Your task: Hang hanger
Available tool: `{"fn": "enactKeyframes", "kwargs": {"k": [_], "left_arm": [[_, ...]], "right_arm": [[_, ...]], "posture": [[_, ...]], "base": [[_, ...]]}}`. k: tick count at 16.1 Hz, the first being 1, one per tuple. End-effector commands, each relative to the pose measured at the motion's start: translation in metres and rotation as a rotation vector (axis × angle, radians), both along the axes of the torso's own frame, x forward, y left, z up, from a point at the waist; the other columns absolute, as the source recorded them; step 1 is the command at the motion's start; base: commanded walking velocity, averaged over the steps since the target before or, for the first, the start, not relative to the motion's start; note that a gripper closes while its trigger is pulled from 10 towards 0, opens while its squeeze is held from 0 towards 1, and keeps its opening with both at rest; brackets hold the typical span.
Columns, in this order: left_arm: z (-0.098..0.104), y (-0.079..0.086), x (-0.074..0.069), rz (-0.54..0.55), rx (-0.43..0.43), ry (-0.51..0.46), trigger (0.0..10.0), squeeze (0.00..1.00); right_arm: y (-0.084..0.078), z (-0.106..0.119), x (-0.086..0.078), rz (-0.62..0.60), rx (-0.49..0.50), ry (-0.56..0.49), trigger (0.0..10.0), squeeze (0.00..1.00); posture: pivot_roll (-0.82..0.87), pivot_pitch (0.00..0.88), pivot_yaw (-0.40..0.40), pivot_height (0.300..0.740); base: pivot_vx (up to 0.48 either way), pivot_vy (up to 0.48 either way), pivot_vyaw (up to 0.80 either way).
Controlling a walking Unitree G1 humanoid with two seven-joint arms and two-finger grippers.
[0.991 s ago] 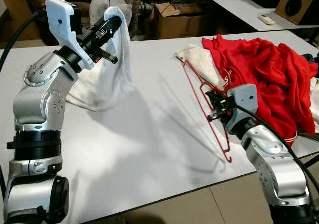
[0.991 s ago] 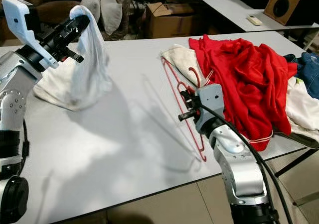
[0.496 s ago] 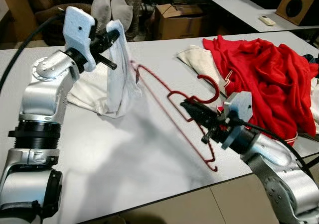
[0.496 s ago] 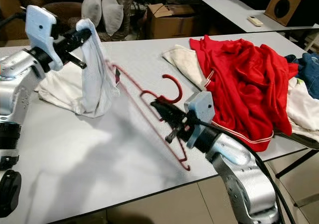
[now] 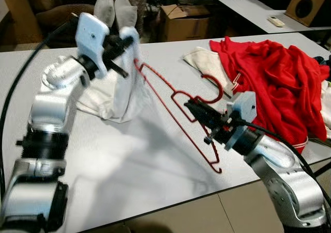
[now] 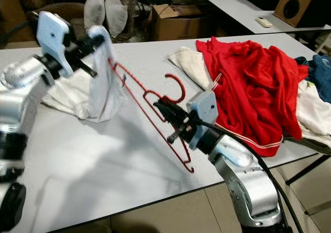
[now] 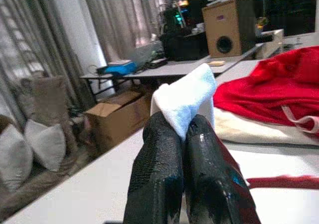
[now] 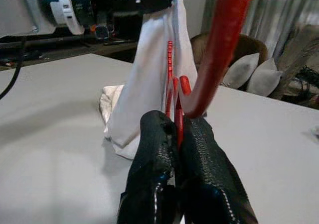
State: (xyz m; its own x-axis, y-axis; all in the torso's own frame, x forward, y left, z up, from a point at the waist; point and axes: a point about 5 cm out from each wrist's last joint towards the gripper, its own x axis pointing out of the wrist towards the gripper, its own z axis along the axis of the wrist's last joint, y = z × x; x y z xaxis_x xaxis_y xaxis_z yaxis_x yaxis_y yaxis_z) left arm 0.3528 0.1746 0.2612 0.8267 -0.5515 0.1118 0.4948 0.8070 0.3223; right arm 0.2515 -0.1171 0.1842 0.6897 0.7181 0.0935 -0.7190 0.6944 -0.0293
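At the upper left of the frame your left hand (image 5: 125, 36) pinches the top of a white cloth (image 5: 125, 88), which hangs down to the white surface (image 5: 129, 160). At centre right your right hand (image 5: 194, 108) clamps a red hanger (image 5: 170, 96), tilted, its far end seemingly touching the cloth. A red garment (image 5: 274, 83) is heaped at the right.

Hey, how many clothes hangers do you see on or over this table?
1. A red hanger, held up off the white table in the right gripper, one end near the white garment in the left gripper. The clothes pile may hide others.
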Motion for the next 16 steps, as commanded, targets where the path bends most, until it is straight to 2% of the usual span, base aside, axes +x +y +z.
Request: {"fn": "enactKeyframes", "kwargs": {"k": [1,5,9,13,15,16], "left_arm": [[0.000,-0.006,-0.006,-0.035,-0.015,0.003,0.0,0.00],[-0.007,-0.007,-0.010,-0.024,-0.014,0.025,0.0,0.00],[-0.010,0.007,-0.010,0.079,0.004,0.029,0.0,0.00],[-0.004,0.023,-0.008,0.141,0.018,0.012,0.0,0.00],[0.000,0.034,-0.008,0.149,0.046,0.014,0.0,0.00],[0.000,0.034,-0.010,0.126,0.053,0.017,0.0,0.00]], "right_arm": [[0.002,0.002,0.003,0.002,-0.020,-0.026,10.0,0.00],[0.008,0.005,0.011,-0.013,-0.056,-0.072,10.0,0.00],[0.011,0.008,0.013,-0.056,-0.109,-0.120,10.0,0.00],[0.010,-0.010,0.011,-0.127,-0.195,-0.029,10.0,0.00],[0.003,-0.014,0.008,-0.174,-0.176,-0.002,10.0,0.00],[-0.001,-0.015,0.009,-0.191,-0.173,0.006,10.0,0.00]], "posture": [[-0.08,0.000,-0.025,0.740],[-0.07,0.000,-0.026,0.740],[-0.07,0.000,-0.027,0.740],[-0.07,0.000,-0.010,0.740],[-0.08,0.000,0.010,0.740],[-0.08,0.000,0.015,0.740]], "base": [[0.000,0.000,0.00],[0.000,0.000,0.00],[0.000,0.000,0.00],[0.000,0.000,0.00],[0.000,0.000,0.00],[0.000,0.000,0.00]]}}
